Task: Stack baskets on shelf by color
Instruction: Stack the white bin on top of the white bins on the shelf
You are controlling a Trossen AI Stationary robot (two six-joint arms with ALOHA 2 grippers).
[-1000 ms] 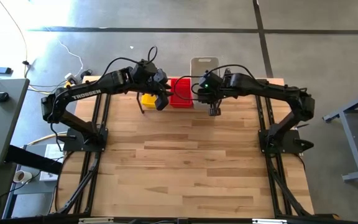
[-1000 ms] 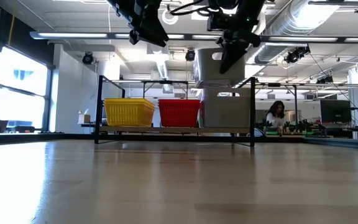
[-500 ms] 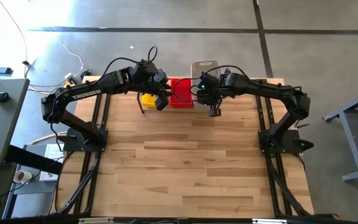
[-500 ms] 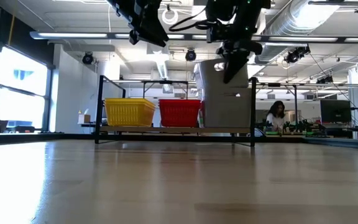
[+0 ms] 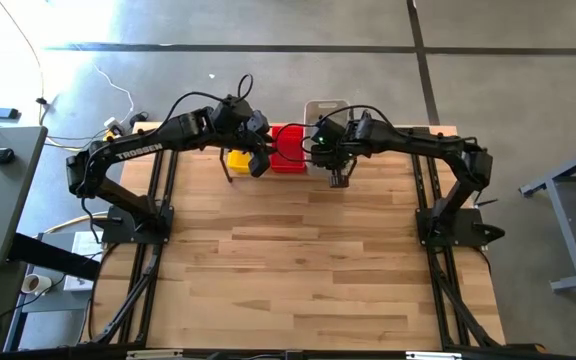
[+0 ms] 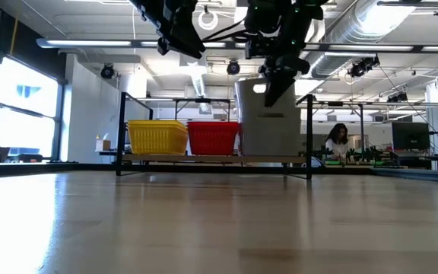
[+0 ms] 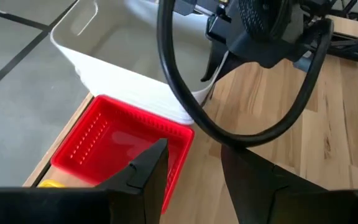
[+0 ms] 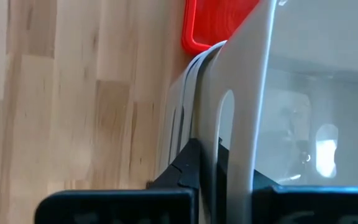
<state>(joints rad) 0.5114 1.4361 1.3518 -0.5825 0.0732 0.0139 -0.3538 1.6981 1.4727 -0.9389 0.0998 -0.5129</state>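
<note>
The black wire shelf (image 6: 204, 160) stands at the table's far edge. On it sit a yellow basket (image 6: 158, 138), a red basket (image 6: 213, 138) and a stack of grey-white baskets (image 6: 268, 125) at the right end. My right gripper (image 6: 274, 82) is shut on the top grey-white basket (image 5: 326, 106), which is nested in the stack. My left gripper (image 7: 194, 171) hangs open, high above the yellow basket (image 5: 238, 160) and red basket (image 7: 120, 143), touching nothing. My right gripper pinches the top grey-white basket's near wall (image 8: 241, 124) beside its handle slot (image 8: 225, 115), one finger (image 8: 188, 165) outside and one inside. The fingers come from above, pointing down. The basket sits upright, nested in the grey-white rims below (image 8: 188, 81).
The wooden table (image 5: 308, 270) spreads out on the near side of the shelf. The shelf's upright ends (image 6: 309, 133) flank the baskets. The two arms' wrists are close together above the shelf. A person (image 6: 338, 141) sits in the room far behind.
My right gripper has moved down, carrying the grey-white basket. The basket, held above the stack a second ago, is now nested in it. The red basket has slid a little toward the yellow one.
</note>
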